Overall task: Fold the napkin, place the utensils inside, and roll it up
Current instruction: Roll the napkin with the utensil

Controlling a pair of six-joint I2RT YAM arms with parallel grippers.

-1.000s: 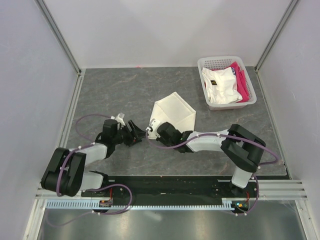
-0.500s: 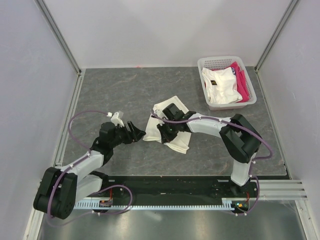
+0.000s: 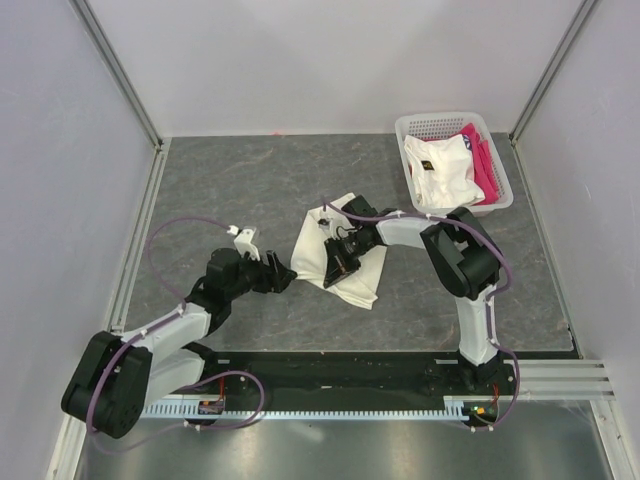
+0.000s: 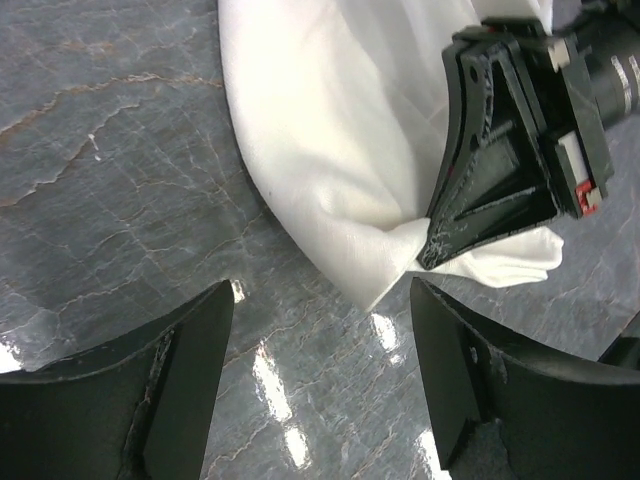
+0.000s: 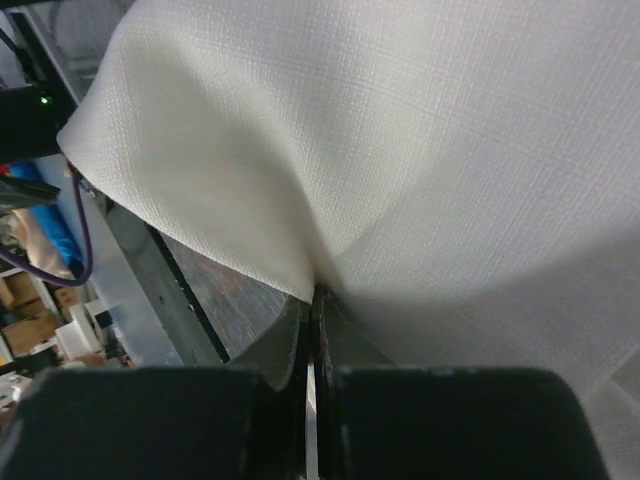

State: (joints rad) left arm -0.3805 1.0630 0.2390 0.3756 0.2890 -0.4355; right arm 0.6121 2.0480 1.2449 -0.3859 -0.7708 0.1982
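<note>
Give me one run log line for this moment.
step: folding napkin | right hand: shut on napkin | left hand: open, facing napkin corner | spoon: not in view

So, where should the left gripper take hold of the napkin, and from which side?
Probably the rounded left edge of the napkin, beside the front edge that the shut right gripper pinches. Come low from the left, where the open left gripper faces it: that fold lies free.
</note>
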